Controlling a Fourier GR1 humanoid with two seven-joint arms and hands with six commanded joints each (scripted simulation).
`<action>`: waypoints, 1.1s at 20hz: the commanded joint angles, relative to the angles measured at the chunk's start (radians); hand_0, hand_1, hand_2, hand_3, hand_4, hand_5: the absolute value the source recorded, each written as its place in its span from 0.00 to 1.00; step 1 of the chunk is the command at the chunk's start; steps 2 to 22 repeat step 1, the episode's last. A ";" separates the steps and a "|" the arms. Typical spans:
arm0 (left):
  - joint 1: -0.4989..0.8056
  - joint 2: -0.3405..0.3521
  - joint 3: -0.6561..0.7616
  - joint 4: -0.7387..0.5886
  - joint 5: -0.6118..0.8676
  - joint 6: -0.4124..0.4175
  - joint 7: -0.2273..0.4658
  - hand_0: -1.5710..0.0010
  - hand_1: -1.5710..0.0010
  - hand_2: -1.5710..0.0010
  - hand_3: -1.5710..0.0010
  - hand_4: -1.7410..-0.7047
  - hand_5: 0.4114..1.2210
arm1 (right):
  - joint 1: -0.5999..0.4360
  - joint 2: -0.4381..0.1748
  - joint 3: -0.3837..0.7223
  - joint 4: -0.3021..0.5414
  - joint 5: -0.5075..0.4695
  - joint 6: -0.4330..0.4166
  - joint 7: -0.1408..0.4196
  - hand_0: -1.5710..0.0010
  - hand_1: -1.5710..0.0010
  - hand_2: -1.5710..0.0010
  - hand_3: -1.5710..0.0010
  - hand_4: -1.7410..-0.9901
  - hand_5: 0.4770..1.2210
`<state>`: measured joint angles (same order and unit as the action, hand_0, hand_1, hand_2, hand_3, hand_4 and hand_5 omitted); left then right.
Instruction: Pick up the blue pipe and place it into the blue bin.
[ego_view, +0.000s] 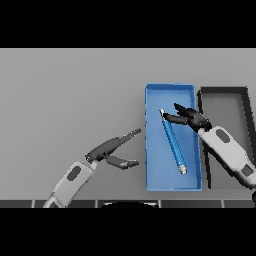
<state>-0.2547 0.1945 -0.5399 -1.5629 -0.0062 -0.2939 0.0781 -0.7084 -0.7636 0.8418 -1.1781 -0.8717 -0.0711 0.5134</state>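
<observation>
A blue pipe (173, 142) with pale ends lies slanted inside the blue bin (150, 150), its upper end toward the bin's far side. My right hand (191, 118) hovers over the bin's upper right part, fingers spread and straight, fingertips close to the pipe's upper end without curling round it. My left hand (111, 151) rests open over the grey table to the left of the bin, fingers stretched toward it.
A dark grey bin (222, 91) stands right beside the blue bin, and my right forearm (227, 150) crosses over its left side. The grey table (65, 95) stretches wide to the left.
</observation>
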 joint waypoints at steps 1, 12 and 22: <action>-0.003 0.000 0.001 0.003 0.002 -0.003 0.005 1.00 1.00 1.00 1.00 0.79 0.07 | -0.005 0.003 -0.004 -0.004 -0.004 -0.006 0.001 0.99 0.99 0.99 1.00 0.82 0.27; -0.003 0.000 0.001 0.003 0.002 -0.003 0.005 1.00 1.00 1.00 1.00 0.79 0.07 | -0.005 0.003 -0.004 -0.004 -0.004 -0.006 0.001 0.99 0.99 0.99 1.00 0.82 0.27; -0.003 0.000 0.001 0.003 0.002 -0.003 0.005 1.00 1.00 1.00 1.00 0.79 0.07 | -0.005 0.003 -0.004 -0.004 -0.004 -0.006 0.001 0.99 0.99 0.99 1.00 0.82 0.27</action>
